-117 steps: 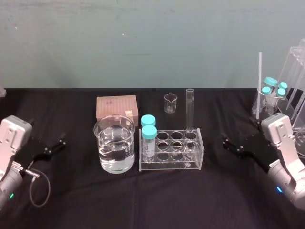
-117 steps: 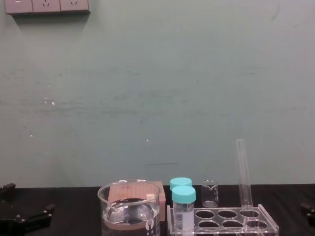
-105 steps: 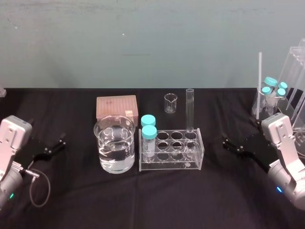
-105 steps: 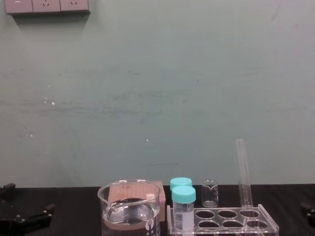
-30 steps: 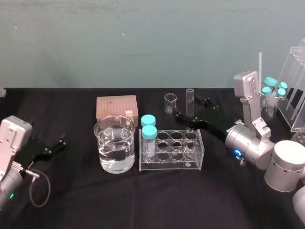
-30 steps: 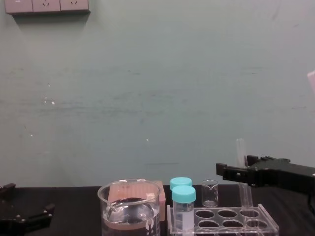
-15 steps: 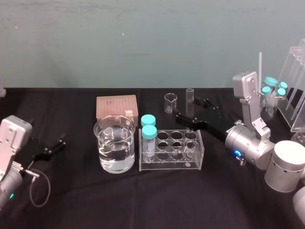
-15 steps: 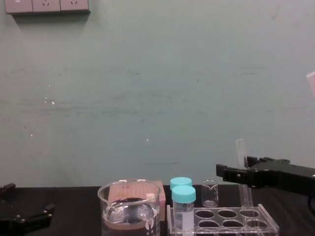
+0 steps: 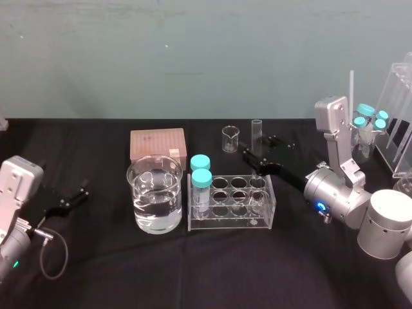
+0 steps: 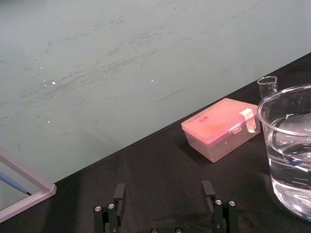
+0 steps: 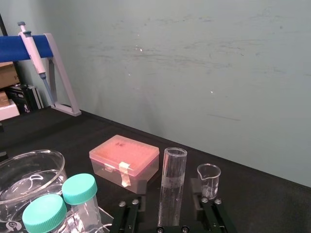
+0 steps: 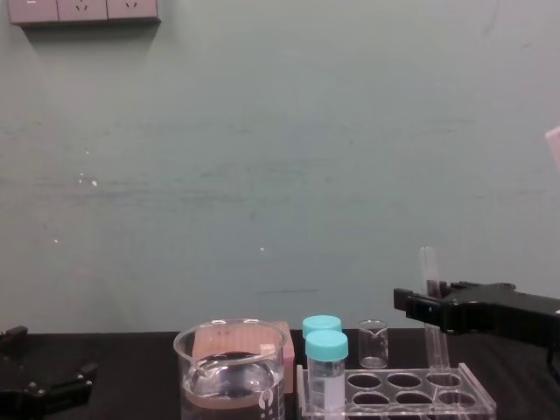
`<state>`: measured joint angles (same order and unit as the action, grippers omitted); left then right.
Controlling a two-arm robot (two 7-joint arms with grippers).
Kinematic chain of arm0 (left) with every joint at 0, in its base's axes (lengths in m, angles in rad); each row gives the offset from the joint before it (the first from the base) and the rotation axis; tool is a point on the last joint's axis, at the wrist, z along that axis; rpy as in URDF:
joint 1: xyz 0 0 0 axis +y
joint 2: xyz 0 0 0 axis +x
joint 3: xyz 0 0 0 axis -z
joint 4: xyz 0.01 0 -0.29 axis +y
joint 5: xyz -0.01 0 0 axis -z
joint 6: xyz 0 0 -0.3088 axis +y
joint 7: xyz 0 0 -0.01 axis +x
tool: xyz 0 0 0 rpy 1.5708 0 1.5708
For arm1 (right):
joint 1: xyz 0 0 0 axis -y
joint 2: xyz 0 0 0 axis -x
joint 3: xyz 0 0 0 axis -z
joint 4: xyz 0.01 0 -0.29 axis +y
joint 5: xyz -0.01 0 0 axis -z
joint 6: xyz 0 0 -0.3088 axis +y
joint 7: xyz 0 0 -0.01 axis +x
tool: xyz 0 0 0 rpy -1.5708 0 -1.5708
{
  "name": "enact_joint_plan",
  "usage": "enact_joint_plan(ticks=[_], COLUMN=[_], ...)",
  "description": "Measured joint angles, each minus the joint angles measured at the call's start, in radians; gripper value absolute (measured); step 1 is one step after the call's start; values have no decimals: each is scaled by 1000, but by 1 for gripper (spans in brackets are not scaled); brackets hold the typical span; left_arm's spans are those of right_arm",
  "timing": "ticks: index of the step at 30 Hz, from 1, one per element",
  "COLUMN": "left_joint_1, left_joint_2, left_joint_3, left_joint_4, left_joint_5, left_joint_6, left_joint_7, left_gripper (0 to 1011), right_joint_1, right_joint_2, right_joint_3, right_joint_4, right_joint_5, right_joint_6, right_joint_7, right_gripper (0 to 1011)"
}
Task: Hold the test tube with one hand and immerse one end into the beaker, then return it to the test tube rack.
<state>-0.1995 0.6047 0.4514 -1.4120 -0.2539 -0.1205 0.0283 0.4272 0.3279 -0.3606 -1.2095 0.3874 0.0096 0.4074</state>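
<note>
1. Head view: the right gripper (image 9: 259, 149) reaches over the far right corner of the test tube rack (image 9: 232, 223). Its fingers are spread, one on each side of the test tube (image 9: 257, 132), which stands upright in a rear hole of the rack. The beaker (image 9: 154, 209), part full of clear liquid, stands on the bench (image 9: 193, 270) past the fingertips, beyond the rack's other end. The left gripper (image 9: 78, 195) is parked at the bench's left side, well apart from the glassware.
2. Left wrist view: the left fingers (image 10: 119, 193) are apart with nothing between them. The beaker (image 10: 291, 160) stands ahead and off to one side.
3. Right wrist view: the tube (image 11: 173, 170) is upright between the right fingers (image 11: 141, 191). There is a clear gap at one finger. The other is just beside the glass, and I cannot tell whether it touches.
4. Chest view: the fingers (image 12: 404, 303) sit level with the tube's (image 12: 428, 262) upper half. Its foot is in the rack (image 12: 477, 395).
</note>
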Motion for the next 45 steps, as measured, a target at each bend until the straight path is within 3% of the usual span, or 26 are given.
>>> enact_joint_plan(ticks=[9, 12, 20, 28, 45], left_joint_1=[0, 0, 0, 0, 0], left_joint_2=[0, 0, 0, 0, 0], left_joint_3=[0, 0, 0, 0, 0], left_joint_4=[0, 0, 0, 0, 0], left_joint_5=[0, 0, 0, 0, 0], left_joint_6=[0, 0, 0, 0, 0], left_joint_7=[0, 0, 0, 0, 0], left_gripper=[1000, 1000, 1000, 1000, 1000], right_joint_1=[0, 0, 0, -6, -11], right_joint_2=[0, 0, 0, -11, -12], right_joint_3=[0, 0, 0, 11, 24], right_joint_4=[0, 0, 0, 9, -4], right_joint_5=[1, 1, 1, 6, 12], right_joint_6=[0, -1, -1, -45, -77], right_joint_7=[0, 0, 0, 32, 56], right_gripper=[283, 231, 230, 230, 230])
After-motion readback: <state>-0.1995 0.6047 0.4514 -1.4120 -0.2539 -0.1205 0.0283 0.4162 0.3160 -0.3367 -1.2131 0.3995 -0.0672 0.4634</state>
